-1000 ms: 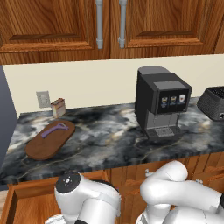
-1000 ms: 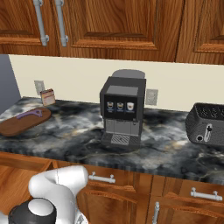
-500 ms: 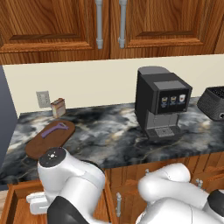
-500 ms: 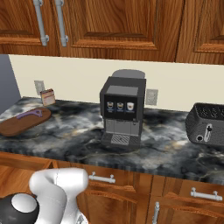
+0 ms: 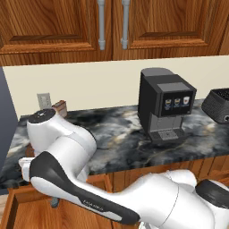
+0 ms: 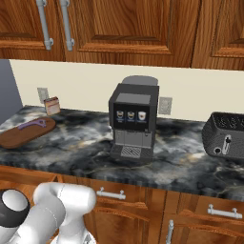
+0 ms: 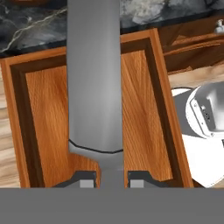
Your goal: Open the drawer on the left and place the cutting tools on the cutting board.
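Progress looked well past halfway. The wide reddish-brown wooden drawer stood pulled out below the dark marbled stone counter, and the slender purple tool with a forked head already lay on the flat dark-brown wooden cutting board at the counter's left end. What remained, by my reading, was carrying the last tool up to the board. The two-finger gripper was clamped on the narrow end of a long flat grey blade-like tool, held over the open drawer. Its long axis ran straight away from the fingertips, its wide end pointing toward the counter edge in the hand view.
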